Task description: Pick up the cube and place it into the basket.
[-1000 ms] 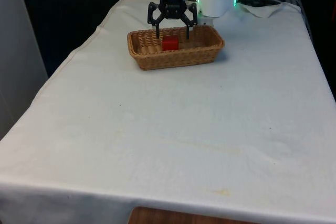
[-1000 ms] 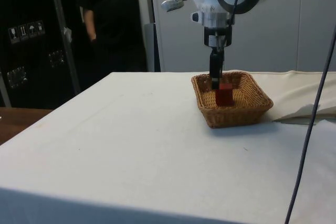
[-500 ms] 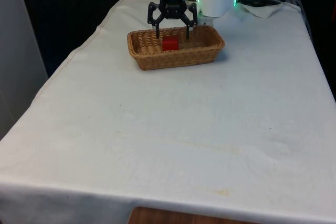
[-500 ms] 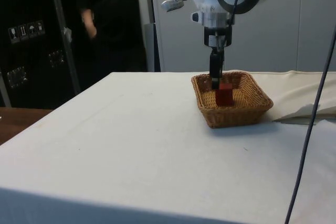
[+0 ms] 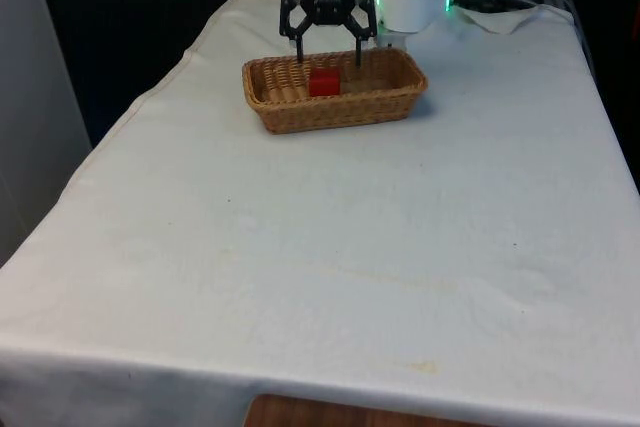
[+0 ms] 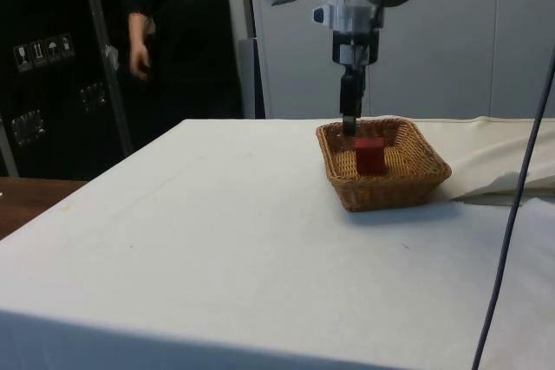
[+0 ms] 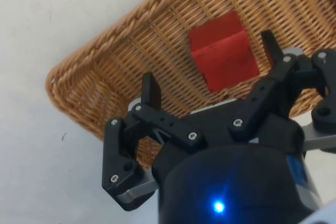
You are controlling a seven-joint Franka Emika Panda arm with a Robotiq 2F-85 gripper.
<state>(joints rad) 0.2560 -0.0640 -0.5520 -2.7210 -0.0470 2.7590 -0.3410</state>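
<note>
A red cube (image 5: 323,81) (image 6: 369,155) (image 7: 224,51) lies on the floor of a wicker basket (image 5: 290,113) (image 6: 381,192) (image 7: 105,82) at the far end of the table. My gripper (image 5: 329,55) (image 6: 349,129) (image 7: 210,69) hangs open just above the cube, fingers spread wide and holding nothing. In the wrist view the cube sits between and beyond the two fingertips (image 7: 151,88), apart from both.
A white cloth covers the table. Crumpled cloth and cables (image 5: 505,2) lie at the far corner on the front view's right. A person in dark clothes (image 6: 169,32) stands beyond the table in the side view. A thin cable (image 6: 512,214) hangs near the side camera.
My open gripper has risen straight up from around the cube, which stays put in the basket. The person's arm has shifted.
</note>
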